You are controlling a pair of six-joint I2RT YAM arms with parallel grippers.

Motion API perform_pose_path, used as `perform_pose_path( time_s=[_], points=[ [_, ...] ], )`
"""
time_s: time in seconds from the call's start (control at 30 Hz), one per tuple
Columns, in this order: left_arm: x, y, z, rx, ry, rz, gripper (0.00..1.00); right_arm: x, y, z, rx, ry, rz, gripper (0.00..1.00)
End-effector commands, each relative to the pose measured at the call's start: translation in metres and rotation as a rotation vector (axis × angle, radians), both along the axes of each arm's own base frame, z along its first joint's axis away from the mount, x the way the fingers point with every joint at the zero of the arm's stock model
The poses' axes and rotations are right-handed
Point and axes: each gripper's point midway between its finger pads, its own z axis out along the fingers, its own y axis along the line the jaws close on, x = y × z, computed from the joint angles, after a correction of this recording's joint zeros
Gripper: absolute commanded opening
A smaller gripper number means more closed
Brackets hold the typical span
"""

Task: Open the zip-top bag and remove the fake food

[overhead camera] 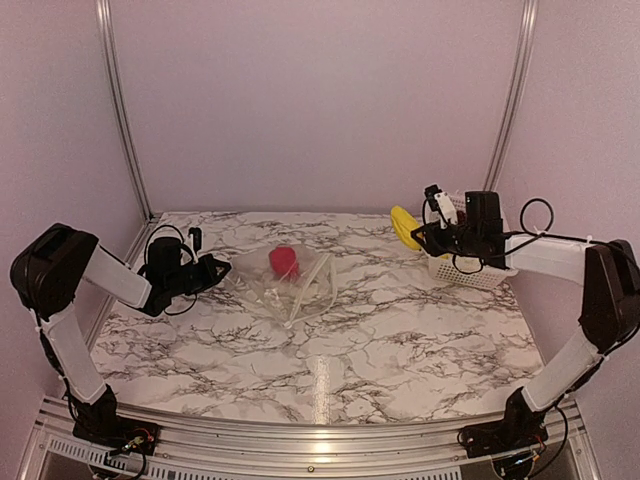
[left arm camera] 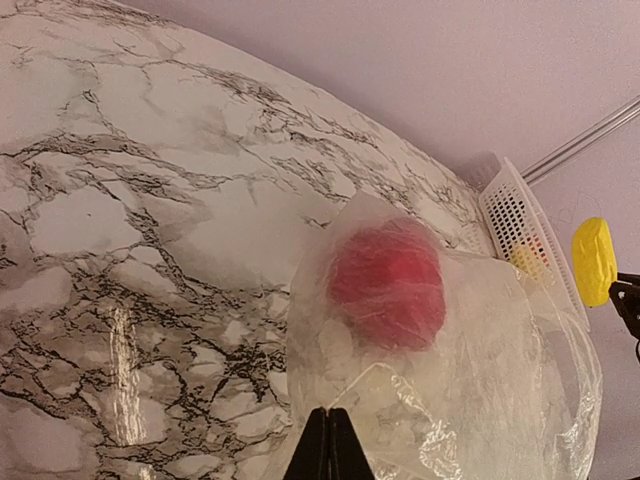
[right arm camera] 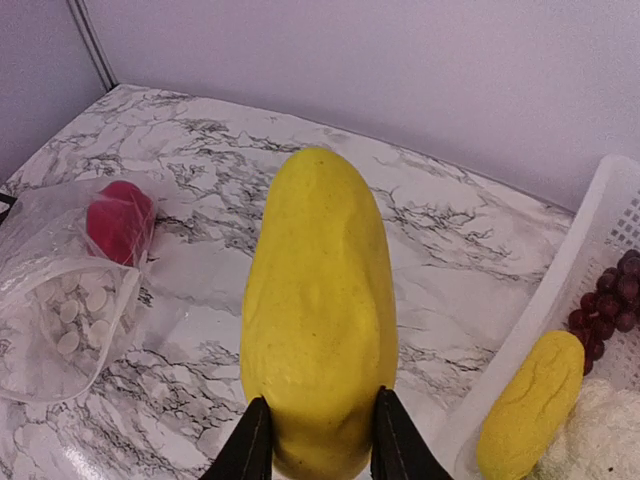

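Observation:
The clear zip-top bag point(overhead camera: 285, 285) lies on the marble table, left of centre, with a red piece point(overhead camera: 283, 261) inside it. My left gripper point(overhead camera: 222, 268) is shut on the bag's left edge; in the left wrist view the closed tips point(left arm camera: 331, 418) pinch the plastic point(left arm camera: 480, 350) below the red piece point(left arm camera: 388, 283). My right gripper point(overhead camera: 418, 235) is shut on a yellow piece point(overhead camera: 404, 227) and holds it in the air beside the basket. In the right wrist view that yellow piece point(right arm camera: 320, 310) fills the jaws point(right arm camera: 318, 425); the bag point(right arm camera: 70, 290) lies far left.
A white lattice basket point(overhead camera: 478, 268) stands at the right rear; in the right wrist view its wall point(right arm camera: 560, 290) holds another yellow piece point(right arm camera: 530, 405), purple grapes point(right arm camera: 608, 300) and a cream-white lumpy piece point(right arm camera: 600, 440). Aluminium frame posts point(overhead camera: 120, 105) rise at the back corners.

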Motion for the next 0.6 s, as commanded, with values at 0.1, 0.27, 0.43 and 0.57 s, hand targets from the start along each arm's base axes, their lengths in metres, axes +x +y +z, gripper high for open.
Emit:
perform_pose_path(
  time_s=[0.1,0.27,0.43,0.57],
  points=[
    [0.003,-0.002,-0.004,-0.029,0.011,-0.01,0.0,0.046,-0.094,0.017,-0.119,-0.063,-0.39,0.25],
    [0.003,-0.002,-0.002,-0.025,0.009,-0.011,0.0,0.065,-0.126,0.001,-0.183,-0.037,-0.497,0.26],
    [0.003,-0.002,0.0,-0.024,0.004,-0.012,0.0,0.084,-0.141,-0.015,-0.224,-0.013,-0.549,0.28],
    [0.002,-0.002,0.001,-0.023,0.004,-0.011,0.0,0.094,-0.148,-0.025,-0.244,0.001,-0.568,0.29]
  ],
)
